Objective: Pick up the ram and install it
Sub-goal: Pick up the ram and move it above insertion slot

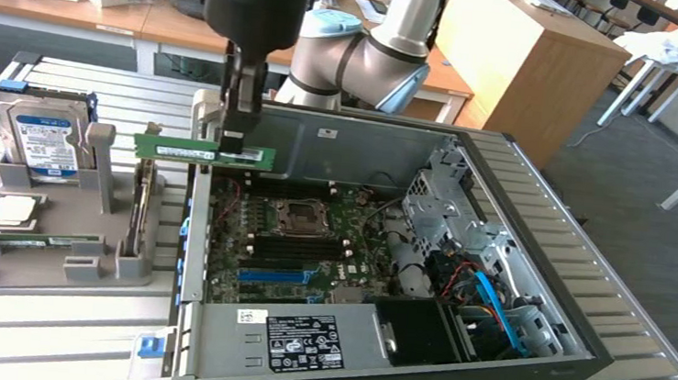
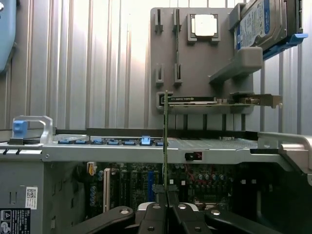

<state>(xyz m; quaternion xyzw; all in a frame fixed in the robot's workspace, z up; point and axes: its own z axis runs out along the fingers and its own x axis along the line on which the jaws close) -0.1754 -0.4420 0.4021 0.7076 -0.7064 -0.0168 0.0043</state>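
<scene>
Hand [image 1: 235,144] pinching ram [image 1: 195,150] between its two fingers, gripped toward the stick's end on the exterior view's right. Ram is off the holder, in the air, long side level and board on edge. It hangs over the case [image 1: 551,291] wall on the exterior view's left, toward the far end, clear of the board [image 1: 298,242]. Small white label on the ram, text unreadable. In the wrist view the ram [image 2: 165,136] is a thin edge-on line rising from the hand [image 2: 166,195], fingers pressed on both faces.

Grey holder [image 1: 50,266] sits on the desk [image 1: 643,364] just beside the case, on the exterior view's left. Drive [image 1: 42,136] stands upright at the holder's far end, with a blue and white label whose print is too small to read. Silver chip [image 1: 12,209] lies flat nearer than the drive. Second green stick [image 1: 33,239] stands on edge near the chip. Card [image 1: 141,205] stands on edge in the holder's slot closest to the case.

Case lies open side up. Power supply [image 1: 301,339] at the near end has a black and white sticker with symbols, not legible. Blue cable [image 1: 491,300] is on the exterior view's right inside the case. Wrist view: a white barcode sticker [image 2: 30,197] and a black warning label [image 2: 14,220] on the case, unreadable.
</scene>
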